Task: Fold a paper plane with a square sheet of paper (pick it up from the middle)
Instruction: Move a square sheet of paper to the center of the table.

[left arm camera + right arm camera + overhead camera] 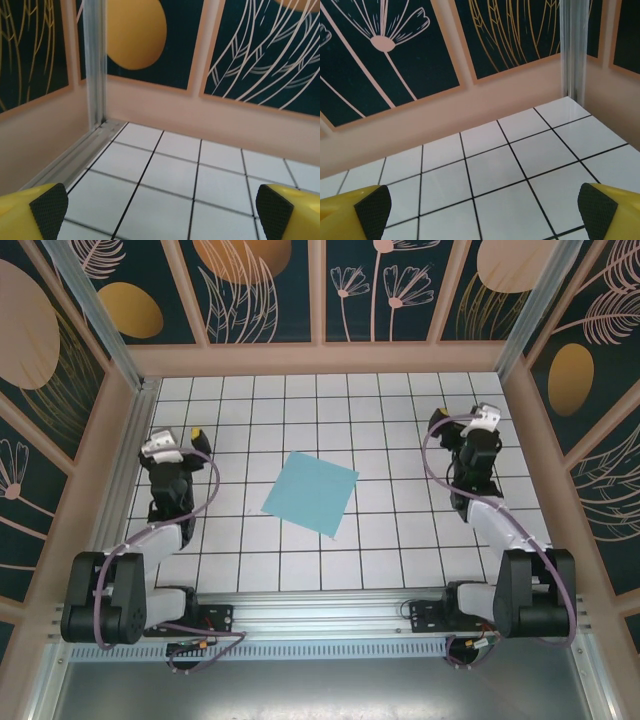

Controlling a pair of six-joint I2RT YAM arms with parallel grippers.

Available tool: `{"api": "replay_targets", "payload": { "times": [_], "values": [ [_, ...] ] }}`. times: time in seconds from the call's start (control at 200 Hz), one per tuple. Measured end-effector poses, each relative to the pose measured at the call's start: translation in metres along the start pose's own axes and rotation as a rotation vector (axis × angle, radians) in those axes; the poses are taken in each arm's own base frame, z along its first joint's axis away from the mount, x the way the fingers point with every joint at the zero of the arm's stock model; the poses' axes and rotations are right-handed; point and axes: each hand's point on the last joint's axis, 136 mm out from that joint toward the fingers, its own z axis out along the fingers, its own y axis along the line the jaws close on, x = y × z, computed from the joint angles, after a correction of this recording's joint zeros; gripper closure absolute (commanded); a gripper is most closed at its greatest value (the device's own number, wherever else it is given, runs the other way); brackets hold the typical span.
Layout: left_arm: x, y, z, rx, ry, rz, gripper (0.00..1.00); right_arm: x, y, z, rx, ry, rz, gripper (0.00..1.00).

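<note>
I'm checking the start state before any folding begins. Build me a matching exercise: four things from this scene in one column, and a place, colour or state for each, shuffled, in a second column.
Column one
1. square sheet of paper
2. left fingers
3. right fingers
4. table

Column two
A. open, aimed at the far right corner post
B. lying flat mid-table, turned cornerwise, untouched
C. open, aimed at the far left corner post
D. white tiles with black grid lines

Pairs: 1-B, 2-C, 3-A, 4-D
</note>
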Motion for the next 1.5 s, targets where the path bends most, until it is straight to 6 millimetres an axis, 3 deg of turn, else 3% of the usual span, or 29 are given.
{"api": "replay_targets", "payload": {
  "times": [0.085, 0.18, 0.31, 0.39, 0.49, 0.57, 0.666, 0.861, 1.131, 1.371, 1.501],
  "values": [
    [-0.012, -0.016, 0.012, 0.047, 0.061, -0.056, 0.02, -0.001, 0.020, 0.003, -0.026, 0.089, 0.070, 0.01],
    [-0.008, -0.035, 0.018, 0.115, 0.179, -0.118, 0.02, 0.020, 0.047, 0.002, -0.094, 0.244, 0.154, 0.01],
    [0.020, -0.061, 0.017, 0.230, 0.377, -0.207, 0.01, 0.087, 0.102, -0.015, -0.219, 0.545, 0.232, 0.02],
    [0.048, -0.075, 0.009, 0.293, 0.506, -0.264, 0.02, 0.142, 0.143, -0.042, -0.291, 0.762, 0.235, 0.06],
    [0.078, -0.092, -0.006, 0.342, 0.644, -0.312, 0.01, 0.197, 0.181, -0.081, -0.350, 0.980, 0.217, 0.12],
    [0.097, -0.112, -0.020, 0.387, 0.733, -0.323, 0.05, 0.225, 0.200, -0.106, -0.372, 1.106, 0.203, 0.18],
    [0.118, -0.131, -0.035, 0.422, 0.827, -0.328, 0.08, 0.247, 0.214, -0.122, -0.383, 1.199, 0.196, 0.25],
    [0.150, -0.141, -0.048, 0.419, 0.944, -0.344, 0.15, 0.277, 0.219, -0.132, -0.359, 1.312, 0.186, 0.28],
    [0.159, -0.158, -0.055, 0.452, 1.004, -0.369, 0.21, 0.298, 0.206, -0.133, -0.313, 1.396, 0.108, 0.29],
    [0.163, -0.162, -0.063, 0.453, 1.044, -0.391, 0.22, 0.291, 0.178, -0.109, -0.254, 1.340, -0.132, 0.28],
    [0.165, -0.169, -0.069, 0.464, 1.064, -0.403, 0.26, 0.286, 0.175, -0.095, -0.252, 1.297, -0.223, 0.29]
  ]
}}
